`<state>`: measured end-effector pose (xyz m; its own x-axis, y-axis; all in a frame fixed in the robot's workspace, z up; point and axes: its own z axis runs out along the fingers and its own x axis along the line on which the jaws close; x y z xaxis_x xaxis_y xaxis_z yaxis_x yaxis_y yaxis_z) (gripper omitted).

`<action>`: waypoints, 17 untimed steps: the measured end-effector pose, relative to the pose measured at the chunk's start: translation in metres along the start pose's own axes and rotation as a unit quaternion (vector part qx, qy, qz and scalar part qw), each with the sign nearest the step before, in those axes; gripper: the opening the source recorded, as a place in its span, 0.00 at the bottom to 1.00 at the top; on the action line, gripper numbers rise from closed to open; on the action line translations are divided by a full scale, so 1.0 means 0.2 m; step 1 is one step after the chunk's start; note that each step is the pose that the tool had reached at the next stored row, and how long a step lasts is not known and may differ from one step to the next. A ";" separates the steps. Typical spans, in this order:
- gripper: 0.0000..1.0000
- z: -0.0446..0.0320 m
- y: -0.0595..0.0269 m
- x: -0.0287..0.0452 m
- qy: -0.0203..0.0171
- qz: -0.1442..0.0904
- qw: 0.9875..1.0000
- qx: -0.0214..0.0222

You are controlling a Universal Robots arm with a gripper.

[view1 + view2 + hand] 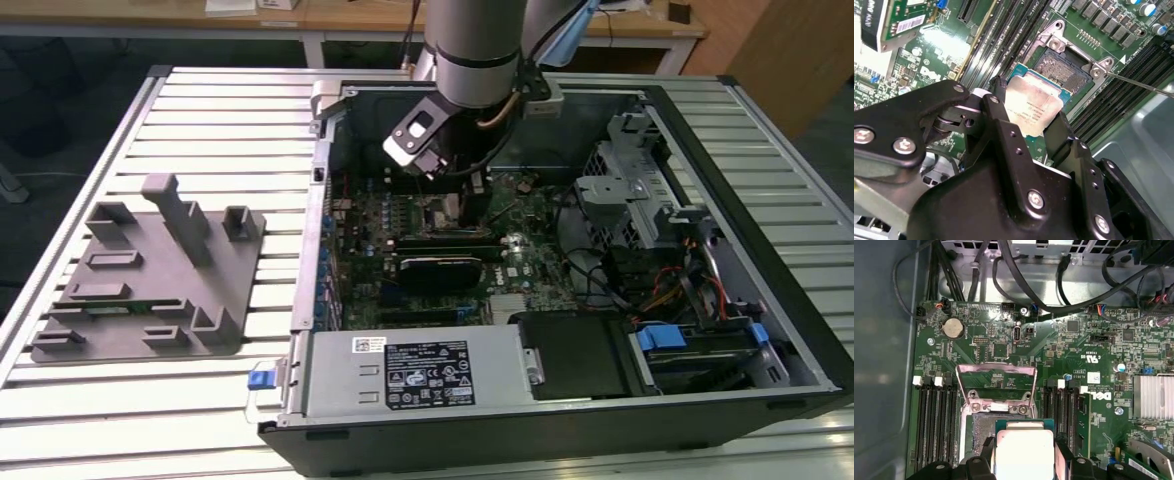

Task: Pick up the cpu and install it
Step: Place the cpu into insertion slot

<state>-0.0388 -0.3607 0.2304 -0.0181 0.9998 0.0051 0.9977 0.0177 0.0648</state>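
The cpu (1034,107) (1024,452) is a flat square chip with a shiny silver top and a thin pale rim. My gripper (1029,120) (1024,462) is shut on it, one black finger (999,112) on each of two opposite edges. It hangs over the near part of the open motherboard socket (1066,67) (979,432), and part of the socket's contact field shows beyond it. The socket's metal load plate (996,382) stands flipped up. In the exterior view the arm (467,60) reaches down into the computer case, with the gripper (451,200) low over the motherboard.
The open computer case (747,130) lies on a slatted metal table (200,120). Memory slots (936,425) flank the socket. Cables (1019,270) run along the case wall. A finned heatsink (1154,395), a black card (434,270) and a grey fixture (147,280) are nearby.
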 end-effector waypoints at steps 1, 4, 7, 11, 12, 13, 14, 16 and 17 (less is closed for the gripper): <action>0.55 0.006 0.000 0.003 0.000 0.001 1.000 0.000; 0.55 0.020 -0.001 0.013 0.000 0.001 1.000 0.001; 0.55 0.031 -0.001 0.026 0.000 0.001 1.000 0.002; 0.55 0.051 -0.002 0.042 0.000 0.001 1.000 0.003; 0.55 0.057 -0.003 0.044 0.000 0.001 1.000 0.004; 0.55 0.062 -0.003 0.045 0.000 0.001 1.000 0.004; 0.55 0.068 -0.003 0.046 0.000 0.001 1.000 0.005; 0.55 0.075 -0.006 0.046 0.000 0.002 1.000 0.005; 0.55 0.077 -0.009 0.046 0.000 0.002 1.000 0.005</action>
<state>-0.0397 -0.3514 0.2150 -0.0144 0.9999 0.0052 0.9984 0.0141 0.0546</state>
